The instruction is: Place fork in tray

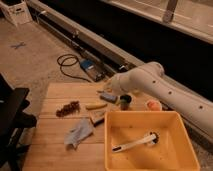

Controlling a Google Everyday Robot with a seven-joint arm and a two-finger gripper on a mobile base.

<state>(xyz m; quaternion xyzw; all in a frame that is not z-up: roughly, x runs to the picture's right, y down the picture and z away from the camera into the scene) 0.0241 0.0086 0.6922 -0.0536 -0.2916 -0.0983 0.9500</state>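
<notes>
Looking at the gripper (107,95) hanging high over the far side of the wooden table (50,150), just beside the small dark cup (125,102). Can't make out the opening of the claw or any load in it, so not guessing there. Reckon the fork (98,117) to be that thin dull sliver lying flat on the boards, just off the top-left corner of the yellow tray (172,152), not in it yet, though honestly hard to be sure. Plenty of ways to botch this from here. Biggest worry: grabbing the wrong thing, with the stubby yellow piece (95,106) sitting between claw and fork, and the crumpled blue-grey cloth (79,133) close on the other side. Could also pinch at such a flat, skinny thing and slide right off, or scrape the wood instead of getting under. Then clipping the tray rim on the way over and dropping short, given so tight a gap to the wall. Also worth flagging the white-handled utensil (134,143) already lying in the tray: easy to mistake for job done. And any low swing of the arm near the cup, just asking for a knock-over
</notes>
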